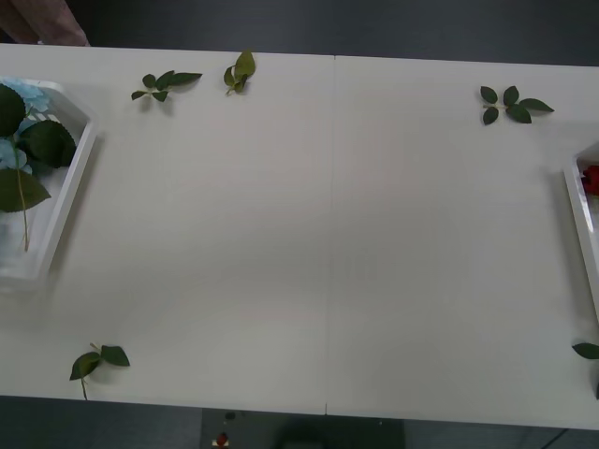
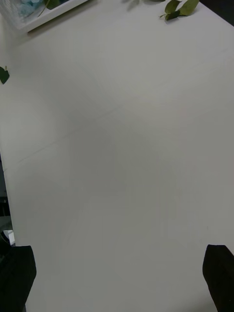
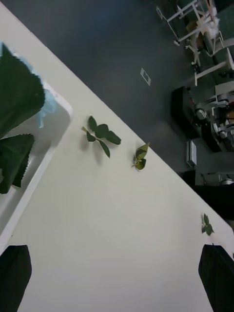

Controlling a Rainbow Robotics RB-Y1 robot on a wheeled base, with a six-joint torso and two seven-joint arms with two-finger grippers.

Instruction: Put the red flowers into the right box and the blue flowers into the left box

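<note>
White table point(image 1: 328, 234) beneath both spread-fingered grippers, left gripper point(image 3: 117, 278), right gripper point(image 2: 117, 278).

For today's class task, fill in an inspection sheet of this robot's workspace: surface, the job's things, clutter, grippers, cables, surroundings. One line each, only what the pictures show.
Surface: white table with a seam down its middle.
Job's things: blue flowers with big green leaves lie in the left box at the table's left edge; a bit of red, likely the red flowers, sits in the right box at the right edge.
Clutter: loose leaf sprigs at the far left, far middle, far right, near left and near right.
Grippers: left gripper and right gripper open above the table, holding nothing.
Cables: a thin dark cable beyond the table's near edge, at the right.
Surroundings: dark floor, equipment stands beyond.
</note>
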